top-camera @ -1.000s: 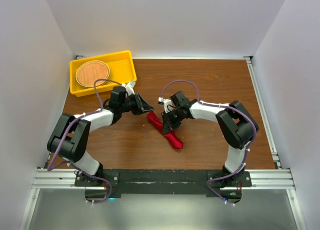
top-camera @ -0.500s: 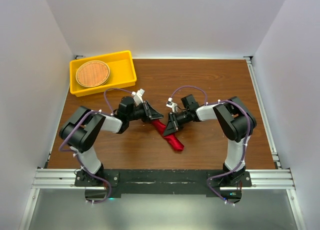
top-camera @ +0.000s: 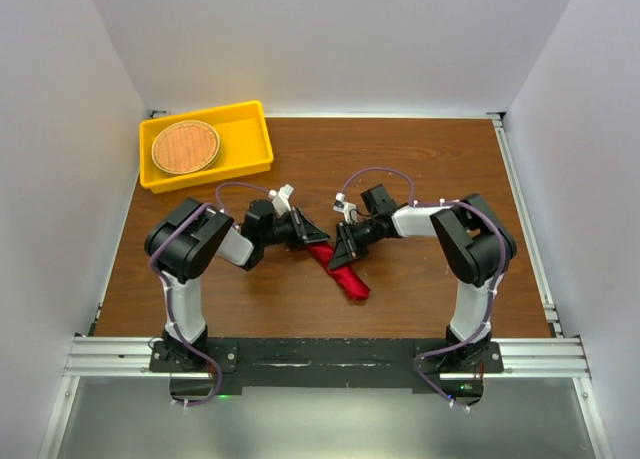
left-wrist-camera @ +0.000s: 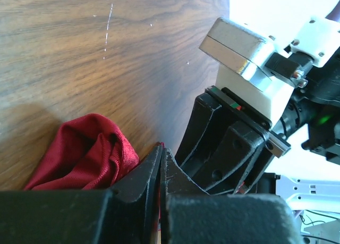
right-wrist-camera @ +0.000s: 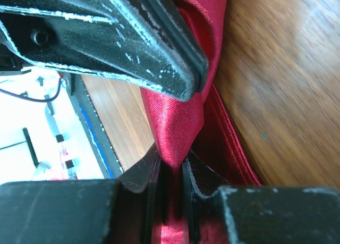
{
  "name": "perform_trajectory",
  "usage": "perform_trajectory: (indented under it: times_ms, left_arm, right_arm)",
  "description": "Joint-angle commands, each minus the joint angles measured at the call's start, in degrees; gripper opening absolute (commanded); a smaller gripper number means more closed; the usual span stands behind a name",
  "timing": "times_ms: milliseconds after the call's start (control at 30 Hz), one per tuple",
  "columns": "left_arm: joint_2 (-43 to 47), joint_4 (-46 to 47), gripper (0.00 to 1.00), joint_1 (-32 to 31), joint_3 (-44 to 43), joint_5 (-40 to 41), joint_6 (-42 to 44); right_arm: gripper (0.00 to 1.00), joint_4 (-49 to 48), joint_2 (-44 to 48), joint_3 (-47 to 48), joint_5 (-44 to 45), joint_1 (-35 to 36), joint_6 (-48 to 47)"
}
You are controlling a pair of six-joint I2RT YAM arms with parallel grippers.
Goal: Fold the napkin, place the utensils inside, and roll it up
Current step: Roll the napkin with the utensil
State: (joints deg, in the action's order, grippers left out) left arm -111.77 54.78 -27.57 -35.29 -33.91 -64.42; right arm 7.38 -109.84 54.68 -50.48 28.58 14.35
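Note:
The red napkin (top-camera: 347,278) lies as a narrow bunched roll on the brown table, near the middle. My left gripper (top-camera: 322,241) comes at its upper end from the left, and my right gripper (top-camera: 338,260) comes from the right, tips almost touching. In the left wrist view my left gripper (left-wrist-camera: 160,148) is shut with a thin red edge of napkin (left-wrist-camera: 79,156) between its jaws. In the right wrist view my right gripper (right-wrist-camera: 170,161) is shut on a raised fold of napkin (right-wrist-camera: 175,116) that runs up to the left gripper's fingers (right-wrist-camera: 133,36). The fork is hidden.
A yellow bin (top-camera: 250,129) stands at the back left of the table with the round woven mat (top-camera: 185,146) in it. White walls close in the table on three sides. The arm bases sit on the black rail at the near edge.
My left gripper has moved right and nearer, down to the napkin's upper end. My right gripper has turned but stayed in about the same place. The napkin roll lies about where it was.

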Motion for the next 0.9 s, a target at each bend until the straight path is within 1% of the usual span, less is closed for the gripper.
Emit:
perform_trajectory:
  times_ms: [0, 33, 67, 100, 233, 333, 500, 633, 700, 800, 833, 867]
  left_arm:
    - [-1.3, -1.3, 0.06, 0.0, -1.4, 1.6, 2.5]
    - [-1.3, -2.1, 0.06, 0.0, -1.8, 1.6, 2.6]
    - [-1.2, -3.0, 0.05, 0.0, -2.3, 1.6, 3.2]
    - [-1.2, -4.7, 0.05, 0.0, -2.6, 1.6, 3.4]
    - [-1.0, -8.6, 0.04, 0.0, -4.0, 1.9, 4.4]
    - [-0.9, -9.8, 0.04, -0.1, -4.8, 1.9, 4.3]
    - [-0.8, -13.1, 0.04, 0.0, -6.7, 1.7, 5.0]
    - [-0.7, -15.1, 0.03, -0.1, -7.8, 1.5, 5.7]
    - [-0.6, -16.8, 0.03, -0.1, -8.5, 1.2, 6.0]
    - [-0.6, -18.4, 0.03, -0.1, -9.4, 0.9, 6.2]
    - [-0.5, -18.6, 0.04, 0.0, -9.7, 0.8, 6.2]
    - [-0.4, -19.4, 0.03, -0.1, -10.0, 0.7, 6.3]
  right_arm:
    - [0.23, 10.4, 2.6, 2.0, 9.2, -0.2, -2.7]
    - [0.26, 11.6, 3.8, 2.3, 10.0, -0.1, -3.2]
    - [0.30, 14.0, 4.6, 2.7, 12.8, -0.1, -3.4]
    - [0.36, 15.4, 5.4, 3.1, 13.8, -0.1, -3.8]
    - [0.45, 20.8, 9.1, 4.1, 18.1, 0.2, -4.9]
    - [0.48, 23.6, 12.1, 3.5, 20.9, 1.0, -5.0]
    - [0.49, 25.9, 15.5, 0.6, 25.4, 1.6, -4.2]
    - [0.49, 27.8, 18.9, -1.9, 32.1, 1.7, -2.5]
    - [0.49, 29.4, 20.5, -1.6, 33.9, 2.6, -1.6]
    - [0.50, 30.9, 21.5, 2.0, 36.0, 5.2, -2.5]
    - [0.51, 30.9, 21.5, 3.0, 36.8, 6.4, -3.1]
    - [0.55, 31.2, 21.3, 4.0, 39.1, 8.7, -4.1]
